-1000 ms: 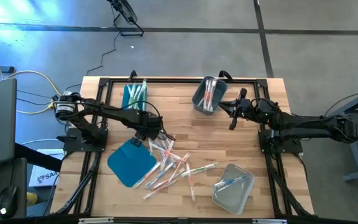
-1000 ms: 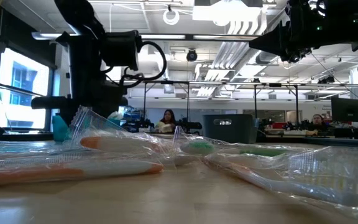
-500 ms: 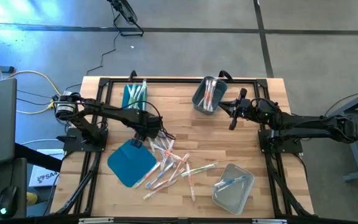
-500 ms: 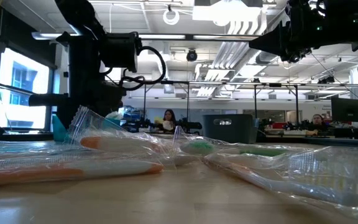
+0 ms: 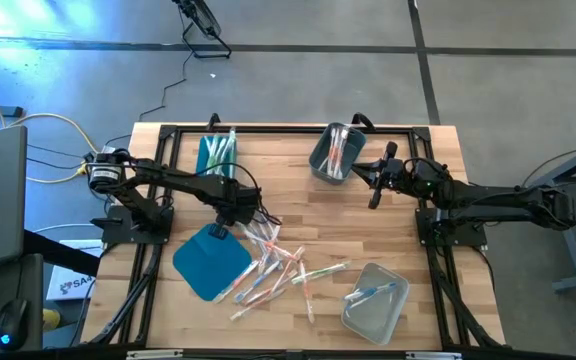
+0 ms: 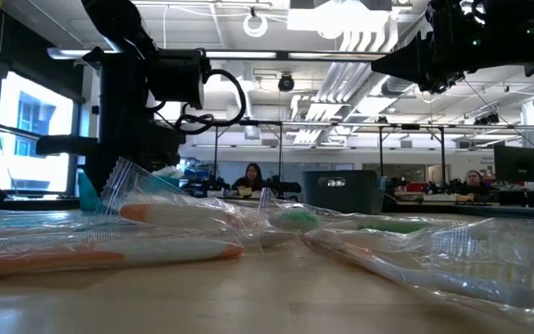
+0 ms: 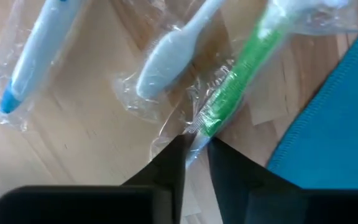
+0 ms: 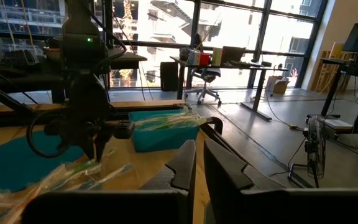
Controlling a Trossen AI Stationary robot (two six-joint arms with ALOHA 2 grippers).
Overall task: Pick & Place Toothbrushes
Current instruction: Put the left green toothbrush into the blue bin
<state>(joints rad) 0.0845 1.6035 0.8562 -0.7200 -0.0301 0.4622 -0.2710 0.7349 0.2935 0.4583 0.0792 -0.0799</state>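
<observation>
Left gripper [image 7: 196,144] is pinching the wrapper end of a green toothbrush [image 7: 241,74] at the pile's edge beside the teal lid [image 5: 211,261], so it's wanting a firm straight lift, while the right gripper [image 5: 373,199], clenched empty, is waiting near the grey bin [image 5: 334,154].

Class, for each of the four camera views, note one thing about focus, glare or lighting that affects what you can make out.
High view: evenly lit, with a blue glare at the upper left corner. Low view: the wrapped toothbrushes up close are soft, and the arms are dark against bright ceiling lights. Left wrist view: the green toothbrush is blurred, its wrapper glinting. Right wrist view: the windows are overexposed, the near fingers dark.
</observation>
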